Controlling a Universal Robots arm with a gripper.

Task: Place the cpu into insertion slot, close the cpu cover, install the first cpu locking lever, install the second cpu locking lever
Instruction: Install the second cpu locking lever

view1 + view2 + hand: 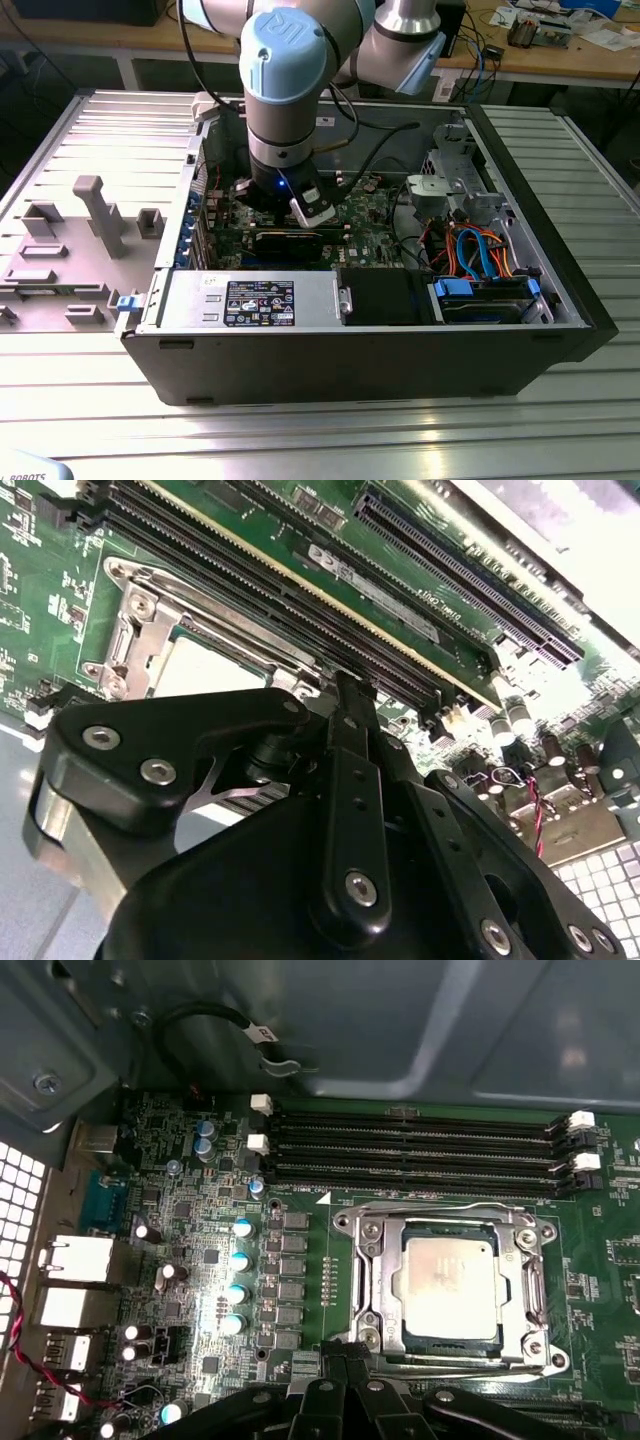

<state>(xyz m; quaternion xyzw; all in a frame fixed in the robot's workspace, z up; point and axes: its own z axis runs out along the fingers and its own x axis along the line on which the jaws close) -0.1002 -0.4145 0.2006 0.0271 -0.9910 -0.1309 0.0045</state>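
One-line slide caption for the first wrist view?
The cpu seated in the insertion slot, the cpu cover down around it, the gripper close beside the socket.

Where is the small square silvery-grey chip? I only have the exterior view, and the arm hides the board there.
Observer: In the first wrist view the chip lies flat in the square metal-rimmed socket.
Operator: Is the thin silvery frame down?
Observer: It appears so; the frame lies flat around the chip.
Operator: And the gripper?
Observer: The black gripper sits at the socket's edge, opposite the long black memory slots.
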